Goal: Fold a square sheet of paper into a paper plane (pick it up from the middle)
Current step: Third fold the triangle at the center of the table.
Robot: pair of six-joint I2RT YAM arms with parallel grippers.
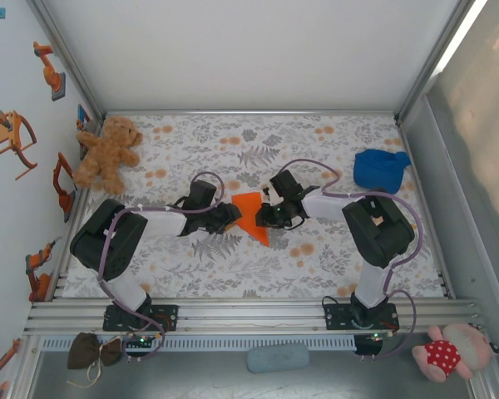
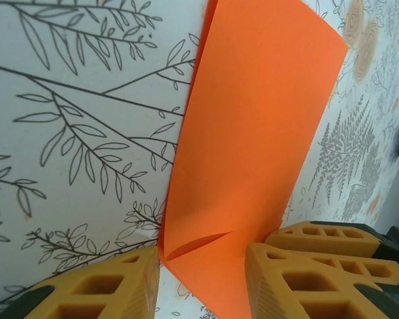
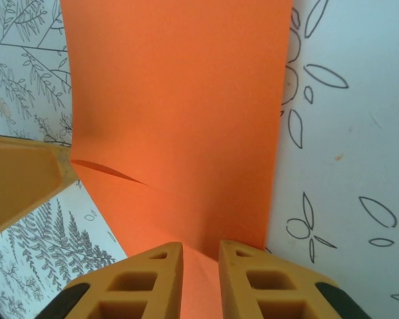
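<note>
The orange sheet of paper [image 1: 250, 213] lies mid-table, folded over into a pointed wedge with its tip toward the near edge. My left gripper [image 1: 231, 216] is at its left edge and my right gripper [image 1: 268, 213] at its right edge. In the left wrist view the paper [image 2: 253, 133] runs between my wide-apart fingers [image 2: 100, 286], jaws open, a loose flap lifting near the fold. In the right wrist view the paper [image 3: 179, 113] lies under my fingertips [image 3: 266, 279]. These stand a narrow gap apart with orange showing through. The left gripper's finger [image 3: 20, 186] touches the paper's edge.
A brown teddy bear [image 1: 108, 154] sits at the back left and a blue cloth lump [image 1: 380, 169] at the back right. Metal frame rails [image 1: 249, 312] border the floral mat. A pink toy [image 1: 449, 353] and a grey pad [image 1: 277, 357] lie beyond the near rail.
</note>
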